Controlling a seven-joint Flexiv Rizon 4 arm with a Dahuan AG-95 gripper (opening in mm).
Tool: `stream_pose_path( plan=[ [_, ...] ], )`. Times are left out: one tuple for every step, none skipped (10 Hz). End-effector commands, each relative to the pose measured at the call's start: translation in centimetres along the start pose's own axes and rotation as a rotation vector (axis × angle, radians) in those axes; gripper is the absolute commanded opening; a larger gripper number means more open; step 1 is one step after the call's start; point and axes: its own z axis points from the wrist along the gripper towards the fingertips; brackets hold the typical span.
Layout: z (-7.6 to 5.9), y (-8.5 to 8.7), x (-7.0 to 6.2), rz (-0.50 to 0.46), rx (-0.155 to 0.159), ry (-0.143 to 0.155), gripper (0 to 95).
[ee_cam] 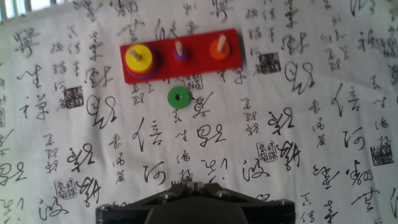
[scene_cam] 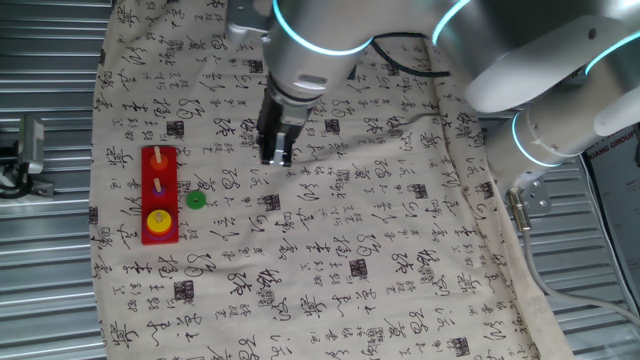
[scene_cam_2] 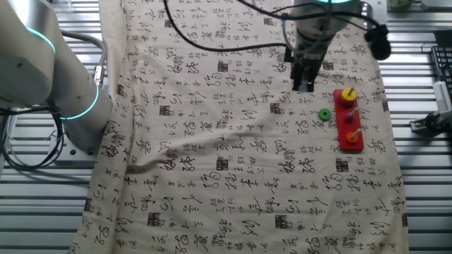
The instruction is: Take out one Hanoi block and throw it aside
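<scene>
Open patterned cloth lies between the tool (scene_cam: 277, 157) and the red wooden peg board (ee_cam: 181, 55); only the small flat green ring (ee_cam: 178, 97) sits in that path, just beside the board, apart from its three upright pegs

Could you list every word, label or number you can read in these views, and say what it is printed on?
Tablecloth: covered in black brush-style Chinese characters and square seal marks, too stylised and blurred to read reliably.
Right edge of one fixed view: part of a sign, cut off and too small to read.
Red peg board, rings, arm: no text visible.
</scene>
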Motion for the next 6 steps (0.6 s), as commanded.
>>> stream_pose_path(
  plan=[
    [0.2, 0.5, -0.7, -0.015, 0.0, -0.003, 0.0],
    [0.2, 0.9, -1.1, -0.016, 0.0, -0.002, 0.0],
    [0.2, 1.3, -1.4, -0.016, -0.001, 0.002, 0.0],
    [0.3, 1.9, -1.8, -0.03, 0.002, 0.008, 0.0],
    [0.4, 2.3, -1.9, -0.044, -0.001, 0.01, 0.0],
    [0.5, 3.0, -1.9, -0.052, -0.002, 0.008, 0.0]
  ],
)
